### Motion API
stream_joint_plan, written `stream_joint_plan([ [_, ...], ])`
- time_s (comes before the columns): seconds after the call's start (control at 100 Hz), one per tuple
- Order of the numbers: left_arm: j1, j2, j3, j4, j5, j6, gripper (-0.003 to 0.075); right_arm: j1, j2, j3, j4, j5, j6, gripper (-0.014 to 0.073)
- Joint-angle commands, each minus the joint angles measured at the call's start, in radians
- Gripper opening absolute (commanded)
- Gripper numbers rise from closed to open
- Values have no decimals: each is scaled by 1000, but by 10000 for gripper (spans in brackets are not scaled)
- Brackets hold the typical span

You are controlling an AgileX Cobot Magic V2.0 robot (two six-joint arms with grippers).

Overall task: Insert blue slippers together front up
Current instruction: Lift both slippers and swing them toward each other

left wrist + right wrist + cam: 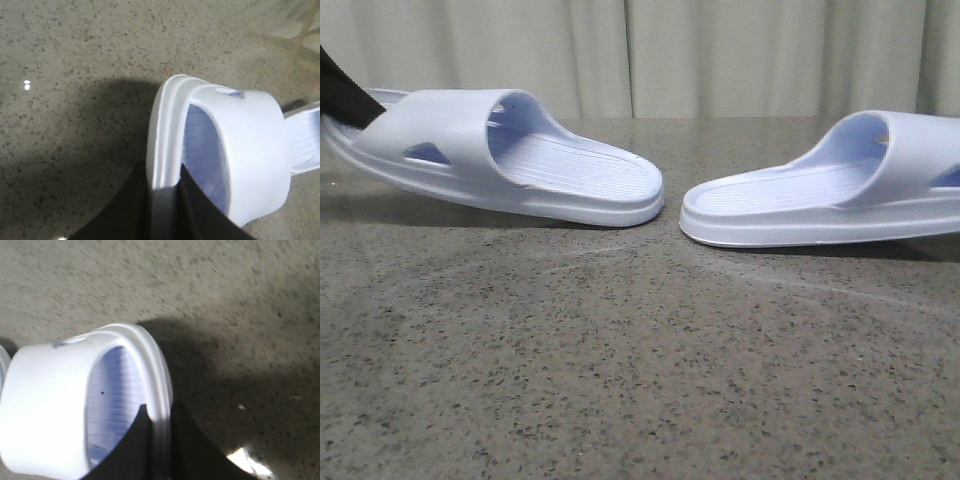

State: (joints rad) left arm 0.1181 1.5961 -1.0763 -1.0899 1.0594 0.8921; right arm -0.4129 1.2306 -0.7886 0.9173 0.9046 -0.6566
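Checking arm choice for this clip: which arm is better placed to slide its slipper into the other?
Left, marginally. Both fingers pinch a sole edge, but the left slipper is tilted up off the table, while the right slipper looks less tilted.

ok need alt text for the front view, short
Two pale lavender-blue moulded foam slide sandals face each other heel to heel on a speckled grey stone-look table, a narrow gap between them. The left sandal is tilted, toe end raised by a dark hand at the frame edge; the right sandal runs off frame.

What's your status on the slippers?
Left gripper clamped on left slipper sole edge. Right gripper clamped on right slipper. Heels facing, apart. Nothing between.
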Motion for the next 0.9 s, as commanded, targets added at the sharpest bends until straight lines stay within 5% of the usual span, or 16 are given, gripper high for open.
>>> stream_joint_plan([
  [0.0, -5, -77, -20, -13, 46, -32, 15, -3, -18, -58, 95, 28, -22, -107],
  [0.46, 145, -125, 19, -92, 188, -62, 15, -3, -96, -124, 266, 164, -78, -107],
  [0.89, 84, -125, 120, -291, 207, -7, 15, 78, -21, -83, 406, 158, -206, -107],
])
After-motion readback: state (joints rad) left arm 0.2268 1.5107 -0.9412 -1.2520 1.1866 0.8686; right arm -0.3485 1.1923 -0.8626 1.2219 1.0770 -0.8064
